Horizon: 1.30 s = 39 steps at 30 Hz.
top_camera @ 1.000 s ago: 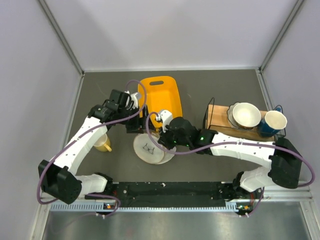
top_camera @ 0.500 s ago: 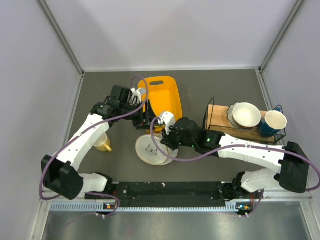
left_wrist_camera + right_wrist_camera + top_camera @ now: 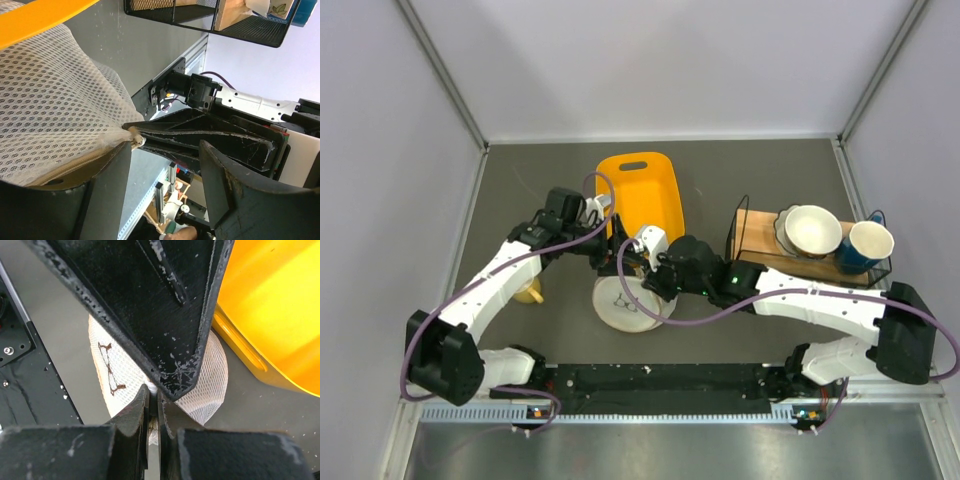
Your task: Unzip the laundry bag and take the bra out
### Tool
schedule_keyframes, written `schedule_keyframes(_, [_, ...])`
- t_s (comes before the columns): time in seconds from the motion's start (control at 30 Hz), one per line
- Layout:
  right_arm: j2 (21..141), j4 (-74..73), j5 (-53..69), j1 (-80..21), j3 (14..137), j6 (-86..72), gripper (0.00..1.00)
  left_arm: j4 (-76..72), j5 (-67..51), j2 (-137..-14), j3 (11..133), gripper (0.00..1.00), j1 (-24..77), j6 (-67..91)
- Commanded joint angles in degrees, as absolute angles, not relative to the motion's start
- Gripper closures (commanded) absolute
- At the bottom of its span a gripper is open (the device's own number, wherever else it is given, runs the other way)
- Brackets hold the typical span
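Laundry bag (image 3: pixel 620 300) sits just near of the yellow tub (image 3: pixel 645 190), right gripper (image 3: pixel 644 282) pinched tight on its rim, and now the left gripper (image 3: pixel 608 248) swings in onto the far rim, fingers apart but narrowing, likely bracing for the unzip.

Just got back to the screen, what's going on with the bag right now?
Both arms are working on the round white mesh laundry bag, which lies beside the yellow plastic tub. The right gripper is pinched shut on the bag's tan zip rim. The left gripper has its jaws open around the bag's edge, not clamped. No opening or bra shows yet.
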<state>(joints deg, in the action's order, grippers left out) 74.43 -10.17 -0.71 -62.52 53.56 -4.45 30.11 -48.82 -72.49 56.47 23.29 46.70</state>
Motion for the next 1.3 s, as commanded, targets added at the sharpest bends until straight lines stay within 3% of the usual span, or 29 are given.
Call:
schedule_keyframes(0.0, [74.8,-7.9,-0.6,-63.2,55.1,-3.0,1.00,25.1,-51.2,-71.7,55.3,0.39,23.6,48.8])
schedule_keyframes(0.57, [74.6,-8.1,-1.5,-63.3,55.5,-2.9,1.00,33.1,-42.9,-74.8,57.2,0.46,24.3,41.9])
schedule_keyframes(0.87, [75.1,-8.1,-1.9,-63.2,55.8,-2.9,1.00,33.8,-43.5,-74.8,58.0,0.59,24.3,41.2])
schedule_keyframes(1.27, [76.6,-8.4,-3.3,-63.1,55.4,-2.3,1.00,33.0,-47.8,-73.2,59.1,0.57,24.3,42.7])
